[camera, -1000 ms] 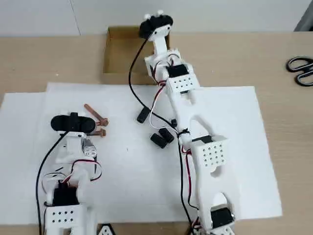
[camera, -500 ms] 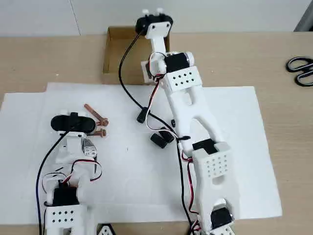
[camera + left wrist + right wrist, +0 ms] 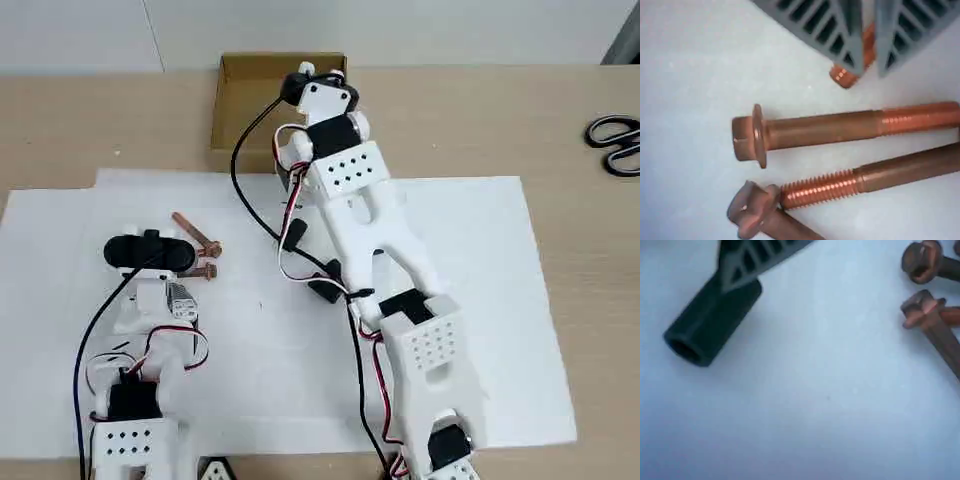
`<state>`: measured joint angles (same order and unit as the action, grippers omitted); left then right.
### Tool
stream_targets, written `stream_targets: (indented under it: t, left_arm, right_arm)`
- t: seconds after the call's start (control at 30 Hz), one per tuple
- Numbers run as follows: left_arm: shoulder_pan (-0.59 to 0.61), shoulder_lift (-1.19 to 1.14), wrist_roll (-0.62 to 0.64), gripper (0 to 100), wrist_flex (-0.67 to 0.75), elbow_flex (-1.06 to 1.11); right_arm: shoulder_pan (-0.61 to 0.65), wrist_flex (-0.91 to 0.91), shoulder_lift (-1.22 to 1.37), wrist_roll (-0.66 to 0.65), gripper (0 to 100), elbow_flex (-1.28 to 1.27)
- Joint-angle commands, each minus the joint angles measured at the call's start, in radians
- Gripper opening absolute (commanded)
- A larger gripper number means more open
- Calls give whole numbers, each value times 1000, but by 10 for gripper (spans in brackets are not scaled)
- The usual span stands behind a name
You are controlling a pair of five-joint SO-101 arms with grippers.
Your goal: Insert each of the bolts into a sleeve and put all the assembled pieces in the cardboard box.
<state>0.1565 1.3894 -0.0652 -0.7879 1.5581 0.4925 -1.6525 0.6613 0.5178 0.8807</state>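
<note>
— Wooden table (image 3: 520,120), white paper (image 3: 480,300) spread over most of it, scissors (image 3: 613,143) off at one edge. What has the left gripper (image 3: 867,60) got?

— Its jaws stand narrow, above a bolt (image 3: 842,77) on the paper, not gripping it. The threaded tip pokes out just past the jaw tips.

— And the other ones?

— Three loose bolts (image 3: 815,127) lie on the paper just beyond those tips, near them but apart. Two lie side by side, pointing opposite ways. The third's head touches the threaded end of one of them.

— The right gripper (image 3: 740,275)?

— Low over the paper, with a black sleeve (image 3: 710,325) touching it, hollow end pointing away. Wide or narrow, I cannot tell, nor whether the sleeve is lifted.

— Where is the box (image 3: 250,110)?

— On the table past the paper's far edge, well apart from the left jaws. From above, the right arm's wrist overlaps one corner of it. Another sleeve (image 3: 322,290) lies half under that arm.
</note>
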Motion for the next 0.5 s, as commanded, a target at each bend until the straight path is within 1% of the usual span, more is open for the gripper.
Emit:
stream_targets:
  t: [0.0,0.2,0.47]
  left_arm:
    - [8,11,-6,6,8,-4]
    - [9,11,-6,6,6,-4]
    - [9,11,-6,6,6,-4]
  right_arm:
    - [28,-12,-64,64,144,43]
    - [67,-13,12,143,145,43]
    - [99,12,88,146,145,48]
